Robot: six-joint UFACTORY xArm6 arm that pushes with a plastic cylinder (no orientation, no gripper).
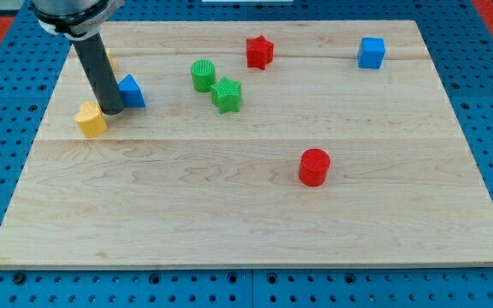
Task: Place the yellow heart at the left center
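Observation:
The yellow heart [92, 120] lies near the board's left edge, about mid-height. My tip [113, 109] stands just to the heart's upper right, close against it. A blue triangle-like block [132, 91] sits right beside the rod on its right. Part of another yellow block [107, 58] shows behind the rod, mostly hidden.
A green cylinder [203, 75] and a green star [226, 95] sit together left of the top centre. A red star [259, 51] is at the top centre, a blue cube [371, 53] at the top right, a red cylinder [314, 167] right of centre. The wooden board [246, 231] rests on a blue pegboard.

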